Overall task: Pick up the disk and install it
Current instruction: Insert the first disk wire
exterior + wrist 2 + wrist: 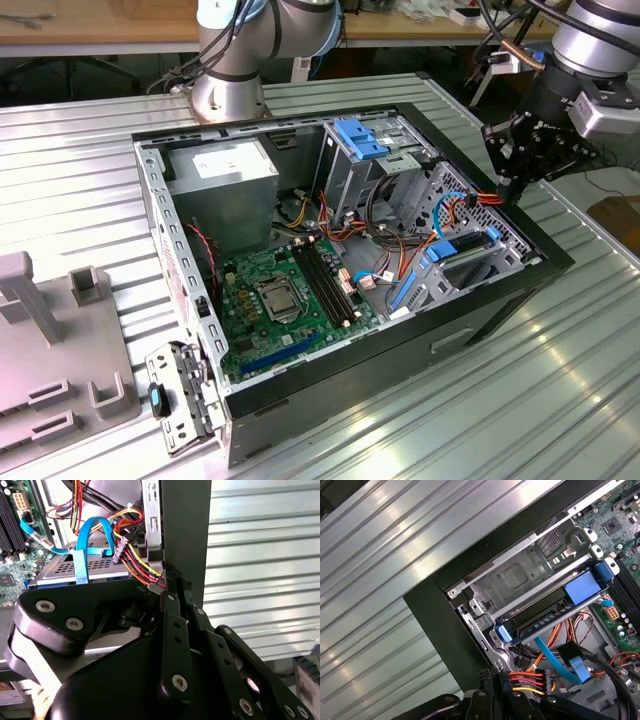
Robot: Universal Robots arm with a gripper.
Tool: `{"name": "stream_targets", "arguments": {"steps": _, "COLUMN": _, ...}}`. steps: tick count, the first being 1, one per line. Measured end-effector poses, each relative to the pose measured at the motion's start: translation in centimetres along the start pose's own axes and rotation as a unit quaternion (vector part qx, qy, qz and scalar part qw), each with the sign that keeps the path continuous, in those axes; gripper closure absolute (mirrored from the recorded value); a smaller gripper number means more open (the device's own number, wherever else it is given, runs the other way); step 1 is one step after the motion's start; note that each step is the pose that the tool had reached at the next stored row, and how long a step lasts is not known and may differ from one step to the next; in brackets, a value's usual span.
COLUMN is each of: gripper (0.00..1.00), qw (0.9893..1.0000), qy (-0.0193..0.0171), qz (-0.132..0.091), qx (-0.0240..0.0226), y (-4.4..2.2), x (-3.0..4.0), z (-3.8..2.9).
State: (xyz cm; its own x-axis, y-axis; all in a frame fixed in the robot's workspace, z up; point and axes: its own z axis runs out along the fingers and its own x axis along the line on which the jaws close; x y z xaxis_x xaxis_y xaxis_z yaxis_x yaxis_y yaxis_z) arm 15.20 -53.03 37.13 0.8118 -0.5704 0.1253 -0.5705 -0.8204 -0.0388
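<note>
The disk [462, 262] lies in the drive cage at the case's corner on the exterior view's right, under a blue bracket [470, 243]. In the second wrist view the drive cage shows a perforated grey face with a blue rail along its edge. In the first wrist view the disk [545, 614] is a dark slab in a blue frame inside the cage. My gripper [508, 195] hangs over the case wall beside the cage, off the disk. Its fingers [170, 610] are closed on the red, yellow and black power wires [527, 682] right at the tips of the gripper [492, 672].
The open computer case [530, 285] sits on a ribbed metal table [560, 400]. A blue data cable [82, 550] loops over the disk. The motherboard [275, 300] and power supply [220, 175] fill the case. A grey fixture [60, 360] stands at the exterior view's left.
</note>
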Motion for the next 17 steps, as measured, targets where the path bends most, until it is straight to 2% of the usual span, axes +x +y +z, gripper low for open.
{"name": "stream_targets", "arguments": {"steps": 8, "gripper": 0.84, "qw": 0.9991, "qy": 0.0017, "qz": 0.043, "qx": -0.0055, "y": 0.02, "x": -0.03, "z": -0.01}}
{"name": "stream_targets", "arguments": {"steps": 14, "gripper": 0.84, "qw": 0.9976, "qy": 0.0028, "qz": 0.069, "qx": -0.0089, "y": 0.14, "x": -0.19, "z": -0.02}}
{"name": "stream_targets", "arguments": {"steps": 17, "gripper": 0.84, "qw": 0.9963, "qy": 0.0035, "qz": 0.086, "qx": -0.011, "y": 0.2, "x": -0.29, "z": -0.04}}
